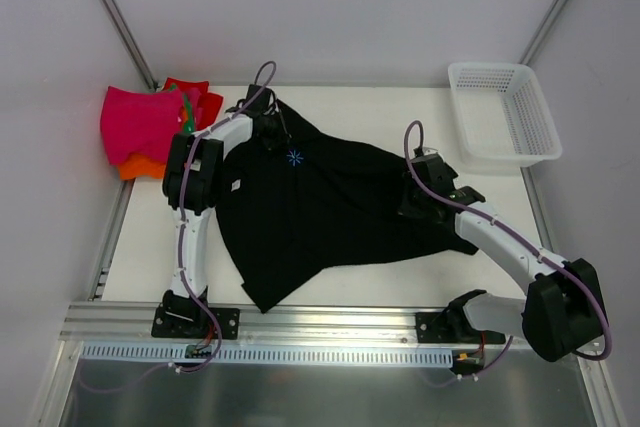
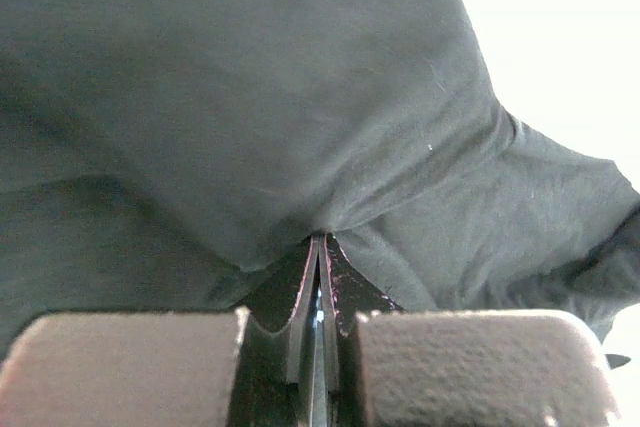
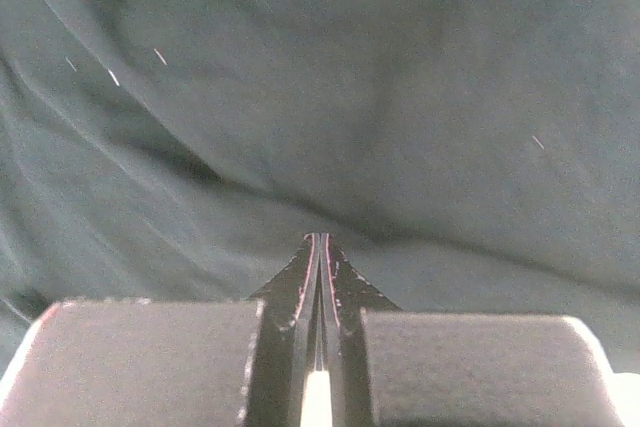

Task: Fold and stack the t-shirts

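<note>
The large black t-shirt (image 1: 330, 212) lies spread and wrinkled across the middle of the table, with a small blue star mark (image 1: 294, 157) near its back left. My left gripper (image 1: 272, 129) is shut on the shirt's back-left edge; in the left wrist view the cloth (image 2: 300, 97) puckers into the closed tips (image 2: 320, 239). My right gripper (image 1: 416, 197) is shut on the shirt's right side; the cloth (image 3: 350, 77) creases at its tips (image 3: 318, 238). Folded magenta (image 1: 140, 122), orange (image 1: 140, 168), red (image 1: 190, 87) and green (image 1: 187, 119) shirts are piled at the back left.
A white mesh basket (image 1: 500, 70) stands at the back right corner. White walls with metal frame posts close the table at the back and sides. An aluminium rail (image 1: 320, 322) runs along the near edge by the arm bases.
</note>
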`<state>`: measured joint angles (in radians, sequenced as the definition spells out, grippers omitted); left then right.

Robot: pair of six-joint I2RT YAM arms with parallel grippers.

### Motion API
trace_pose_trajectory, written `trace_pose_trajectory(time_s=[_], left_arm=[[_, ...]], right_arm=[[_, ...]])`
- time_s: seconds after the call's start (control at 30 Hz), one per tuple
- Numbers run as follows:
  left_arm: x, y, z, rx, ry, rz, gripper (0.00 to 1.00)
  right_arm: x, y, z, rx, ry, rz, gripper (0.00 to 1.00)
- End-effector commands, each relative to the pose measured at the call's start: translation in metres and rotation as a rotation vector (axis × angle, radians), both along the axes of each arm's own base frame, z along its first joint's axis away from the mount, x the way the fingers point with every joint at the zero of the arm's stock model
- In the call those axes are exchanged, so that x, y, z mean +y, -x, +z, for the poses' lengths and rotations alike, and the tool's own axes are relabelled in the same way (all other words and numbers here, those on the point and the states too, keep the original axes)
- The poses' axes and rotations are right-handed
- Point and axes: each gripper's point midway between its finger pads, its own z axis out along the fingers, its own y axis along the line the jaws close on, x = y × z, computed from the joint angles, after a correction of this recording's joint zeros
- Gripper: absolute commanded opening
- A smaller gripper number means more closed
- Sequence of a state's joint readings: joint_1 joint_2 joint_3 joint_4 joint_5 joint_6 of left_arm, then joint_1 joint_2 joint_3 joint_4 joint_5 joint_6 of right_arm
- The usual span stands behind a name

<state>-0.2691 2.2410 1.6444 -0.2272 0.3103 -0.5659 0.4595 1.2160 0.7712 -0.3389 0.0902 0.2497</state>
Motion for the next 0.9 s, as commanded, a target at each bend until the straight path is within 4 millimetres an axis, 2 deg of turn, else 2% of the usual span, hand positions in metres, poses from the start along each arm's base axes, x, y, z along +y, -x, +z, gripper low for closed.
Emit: trace_pose_trajectory(time_s=[0.0, 0.03, 0.1, 0.13, 0.17, 0.33, 0.4, 0.43, 0.47, 0.5, 0.53, 0.57, 0.63, 0.7, 0.73, 0.77, 0.8, 0.83, 0.87], left_arm=[[0.047, -0.014, -0.021, 0.103, -0.039, 0.089, 0.00], [0.061, -0.018, -0.021, 0.114, -0.040, 0.111, 0.00], [0.075, -0.029, -0.021, 0.117, -0.015, 0.140, 0.00], [0.088, -0.034, -0.020, 0.126, 0.010, 0.179, 0.00], [0.092, -0.039, -0.019, 0.125, 0.032, 0.185, 0.00], [0.093, -0.043, 0.004, 0.071, 0.050, 0.151, 0.00], [0.082, -0.036, 0.025, 0.015, -0.002, 0.114, 0.00], [0.078, -0.028, 0.027, 0.012, -0.025, 0.099, 0.04], [0.063, -0.023, 0.053, -0.047, -0.042, 0.067, 0.09], [0.062, -0.019, 0.060, -0.075, -0.083, 0.060, 0.14], [0.057, -0.007, 0.059, -0.070, -0.099, 0.045, 0.19], [0.047, -0.002, 0.082, -0.121, -0.097, 0.026, 0.32], [0.044, 0.014, 0.098, -0.146, -0.098, 0.018, 0.47], [0.038, 0.026, 0.109, -0.167, -0.090, 0.009, 0.51], [0.040, 0.039, 0.117, -0.179, -0.101, 0.014, 0.52], [0.040, 0.046, 0.119, -0.189, -0.110, 0.013, 0.54], [0.035, 0.055, 0.124, -0.203, -0.121, -0.002, 0.54], [0.036, 0.070, 0.127, -0.210, -0.133, -0.004, 0.54], [0.040, 0.076, 0.124, -0.211, -0.161, 0.009, 0.54]], right_arm=[[-0.005, -0.003, 0.014, -0.035, 0.002, -0.009, 0.00], [-0.005, -0.003, 0.014, -0.035, 0.004, -0.008, 0.01], [-0.007, -0.004, 0.015, -0.035, 0.010, -0.012, 0.01], [-0.008, -0.004, 0.016, -0.034, 0.011, -0.015, 0.01], [-0.007, -0.005, 0.016, -0.035, 0.009, -0.014, 0.01], [-0.007, -0.007, 0.019, -0.040, 0.010, -0.016, 0.00], [-0.007, -0.007, 0.018, -0.037, 0.012, -0.014, 0.00], [-0.008, -0.008, 0.018, -0.037, 0.013, -0.017, 0.00], [-0.008, -0.009, 0.017, -0.037, 0.018, -0.019, 0.00], [-0.008, -0.009, 0.017, -0.039, 0.019, -0.020, 0.01], [-0.010, -0.010, 0.016, -0.042, 0.026, -0.026, 0.00], [-0.010, -0.012, 0.016, -0.044, 0.030, -0.030, 0.00], [-0.010, -0.017, 0.016, -0.046, 0.036, -0.036, 0.01], [-0.008, -0.023, 0.013, -0.035, 0.039, -0.038, 0.01], [-0.007, -0.026, 0.012, -0.029, 0.035, -0.038, 0.01], [-0.004, -0.034, 0.017, -0.040, 0.027, -0.037, 0.00], [-0.003, -0.037, 0.009, -0.014, 0.036, -0.035, 0.00], [-0.002, -0.040, 0.008, -0.008, 0.035, -0.033, 0.01], [0.001, -0.048, 0.012, -0.015, 0.028, -0.033, 0.01]])
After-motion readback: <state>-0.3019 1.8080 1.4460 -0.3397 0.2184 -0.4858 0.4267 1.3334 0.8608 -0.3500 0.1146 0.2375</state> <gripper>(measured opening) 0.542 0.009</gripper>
